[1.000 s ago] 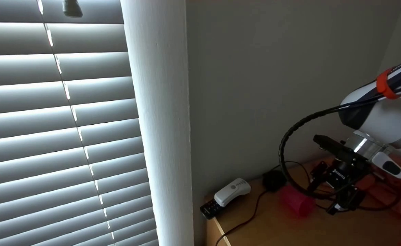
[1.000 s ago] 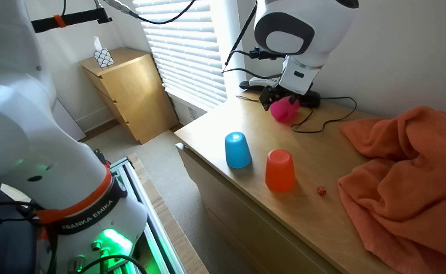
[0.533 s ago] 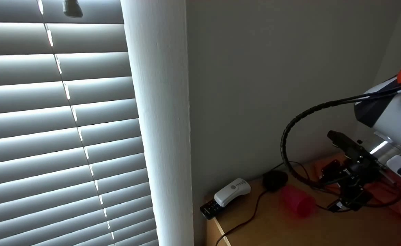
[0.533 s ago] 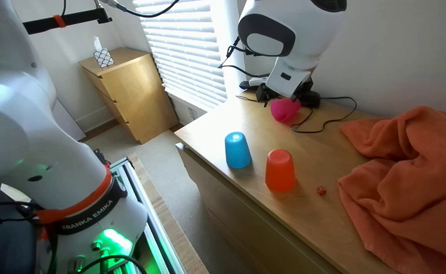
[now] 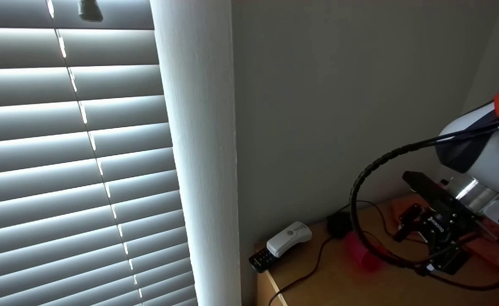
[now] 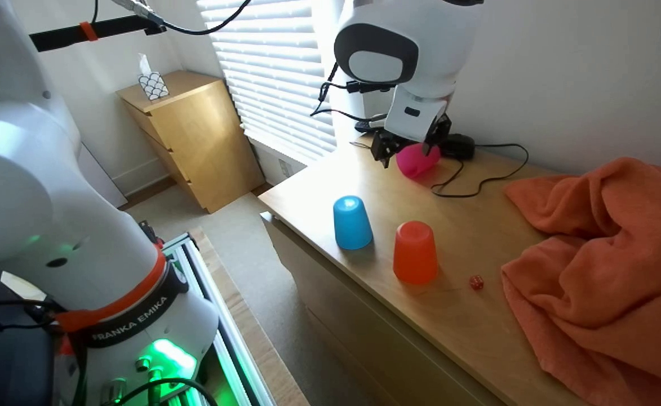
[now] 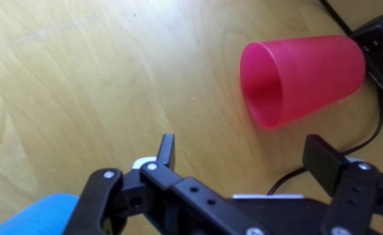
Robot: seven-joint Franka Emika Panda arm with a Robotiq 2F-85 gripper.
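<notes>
In the wrist view my gripper [image 7: 242,147] stands open, with bare wooden surface seen between its fingers. Just beyond the fingertips a pink cup [image 7: 318,71] lies on its side, mouth facing left. The jaws are apart from it in that view. In both exterior views the gripper [image 6: 406,158] hangs by this pink cup [image 6: 417,163] and partly covers it. A blue cup [image 6: 353,223] and an orange cup [image 6: 415,254] stand upside down nearer the front edge. Part of the blue cup [image 7: 44,215] shows at the wrist view's lower left.
A black device [image 6: 458,146] with a thin cable [image 6: 465,195] sits by the wall behind the pink cup. An orange cloth [image 6: 600,265] is heaped at the right, near a red die [image 6: 477,282]. A white handset [image 5: 289,239] rests on a black remote [image 5: 261,260] at the corner.
The arm has shifted toward the left in the exterior view with the standing cups, the gripper staying near the pink cup. The pink cup appears to have moved slightly. The jaws stayed open.
</notes>
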